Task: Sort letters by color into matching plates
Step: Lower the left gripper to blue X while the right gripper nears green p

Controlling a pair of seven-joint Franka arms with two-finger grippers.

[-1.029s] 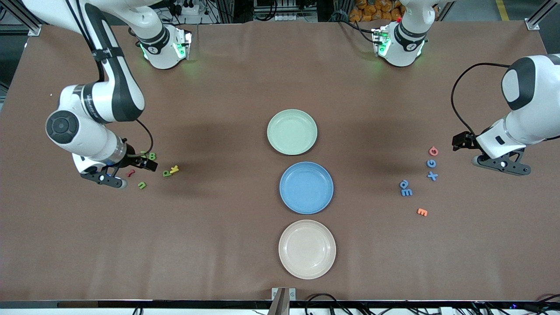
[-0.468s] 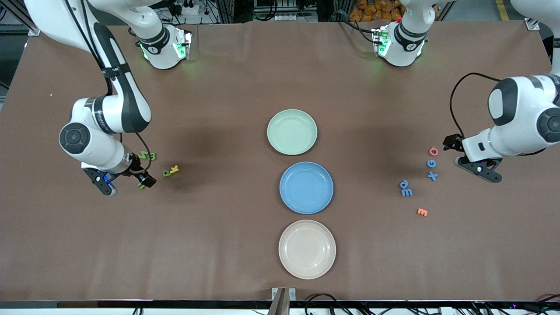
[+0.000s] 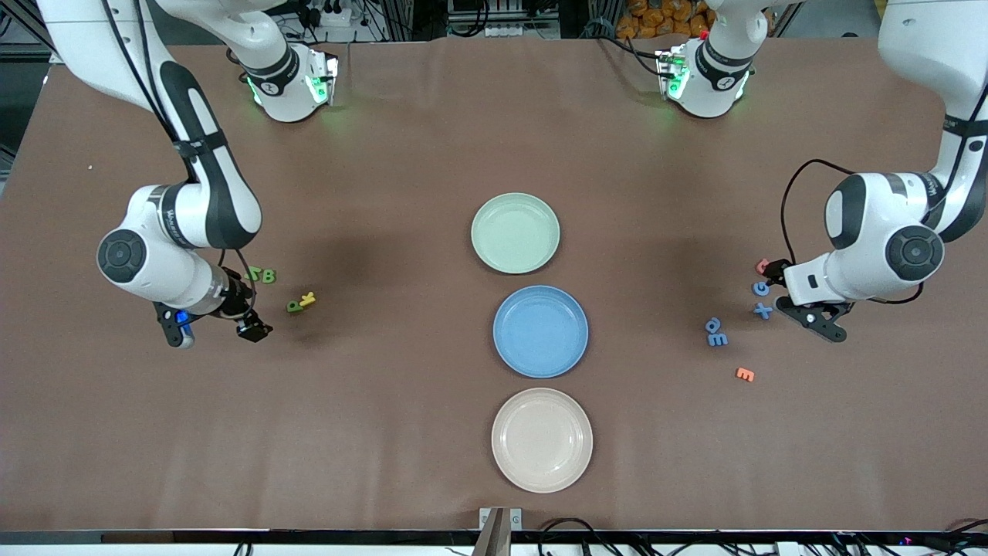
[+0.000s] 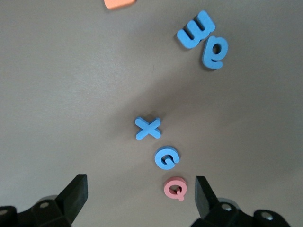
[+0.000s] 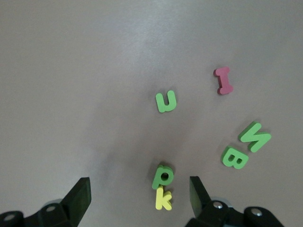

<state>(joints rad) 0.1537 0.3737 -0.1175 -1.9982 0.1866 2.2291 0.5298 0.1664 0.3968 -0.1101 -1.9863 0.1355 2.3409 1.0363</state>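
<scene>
Both arms are at the start of a pick, and nothing is in the plates yet. The pale green plate (image 3: 515, 232) and the blue plate (image 3: 540, 331) lie empty in the middle of the desk (image 3: 386, 432), the blue one nearer to the front camera, with a cream plate (image 3: 542, 439) nearer again.

The right hand (image 5: 137, 198) hangs over the green letters at the right arm's end of the desk, its fingers wide and holding nothing. In the right wrist view the green "u" (image 5: 166, 101) lies alone, so I judge it the easiest first target. The green "p" (image 5: 163, 177) touches a yellow "k" (image 5: 163, 198), and the green "B" (image 5: 234, 158) and "N" (image 5: 254, 136) lie just beside each other. A red letter (image 5: 223, 80) is near the "u" and must stay out.

The left hand (image 4: 139, 196) is over the blue letters at the left arm's end, also wide and empty. The blue "x" (image 4: 148, 128) is free. The blue "G" (image 4: 167, 157) lies just beside a pink letter (image 4: 175, 188), so the fingers should close across it away from that neighbour. The blue "m" (image 4: 196, 30) and "a" (image 4: 215, 52) touch.

Come down straight, with one finger on each side of the letter.
</scene>
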